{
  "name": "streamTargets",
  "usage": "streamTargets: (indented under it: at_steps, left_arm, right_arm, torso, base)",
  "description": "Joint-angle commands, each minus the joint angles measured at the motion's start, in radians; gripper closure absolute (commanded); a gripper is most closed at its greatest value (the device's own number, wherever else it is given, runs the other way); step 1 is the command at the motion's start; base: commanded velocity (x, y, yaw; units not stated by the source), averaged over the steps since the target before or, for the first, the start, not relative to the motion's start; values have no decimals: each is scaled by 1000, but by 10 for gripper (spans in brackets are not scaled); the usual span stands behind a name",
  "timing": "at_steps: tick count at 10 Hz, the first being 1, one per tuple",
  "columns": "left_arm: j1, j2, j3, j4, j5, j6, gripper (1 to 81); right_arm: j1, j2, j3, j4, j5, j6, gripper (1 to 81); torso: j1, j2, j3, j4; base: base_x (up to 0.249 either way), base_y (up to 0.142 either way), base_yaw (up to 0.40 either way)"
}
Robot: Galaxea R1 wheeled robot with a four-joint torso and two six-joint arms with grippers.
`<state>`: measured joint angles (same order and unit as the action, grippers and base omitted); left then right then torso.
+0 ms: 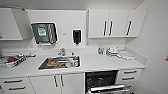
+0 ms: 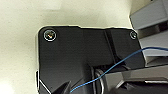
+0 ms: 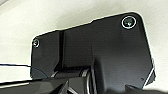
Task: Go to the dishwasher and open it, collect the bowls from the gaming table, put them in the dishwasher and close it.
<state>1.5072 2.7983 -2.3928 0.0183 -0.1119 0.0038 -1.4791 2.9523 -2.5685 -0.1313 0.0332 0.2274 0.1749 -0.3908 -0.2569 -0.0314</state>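
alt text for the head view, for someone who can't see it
A white kitchenette counter with a steel sink holding dishes; below it, the dishwasher stands open with its door folded down. White wall cabinets hang above.

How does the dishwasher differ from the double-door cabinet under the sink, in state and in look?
The dishwasher stands open, showing a dark cavity with its steel door folded down; the cabinet under the sink is shut. The dishwasher's front is metallic, the cabinet's doors plain white. The dishwasher door drops from the top, while the cabinet has two side-by-side doors with upright bar handles. Both sit under the same white counter.
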Motion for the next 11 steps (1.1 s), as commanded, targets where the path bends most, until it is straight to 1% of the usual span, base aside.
streamTargets:
  at_steps: [1,4,5,6,8,11]
  left_arm:
    - [-45,-11,4,8,51,7,10]
    - [-45,-11,4,6,51,7,10]
    - [-46,-11,4,6,51,7,10]
    - [-45,-9,4,6,51,7,10]
    - [-43,-3,4,6,61,7,10]
    - [-43,7,-5,6,61,13,10]
  right_arm:
    - [50,0,4,-10,-49,-7,10]
    - [50,0,4,-10,-49,-7,10]
    - [50,0,2,-10,-49,-7,10]
    - [50,0,2,-10,-49,-7,10]
    - [49,3,2,-7,-49,-3,10]
    - [45,35,-45,-7,-50,-5,10]
  torso:
    - [-63,98,0,0]
    - [-132,205,0,0]
    - [-90,140,0,0]
    - [-106,163,0,0]
    - [-116,177,0,0]
    - [-116,174,0,0]
  base:
    - [0,0,0]
    - [0,0,0]
    - [0,0,0]
    - [0,0,0]
    - [0,0,0]
    - [0,0,0]
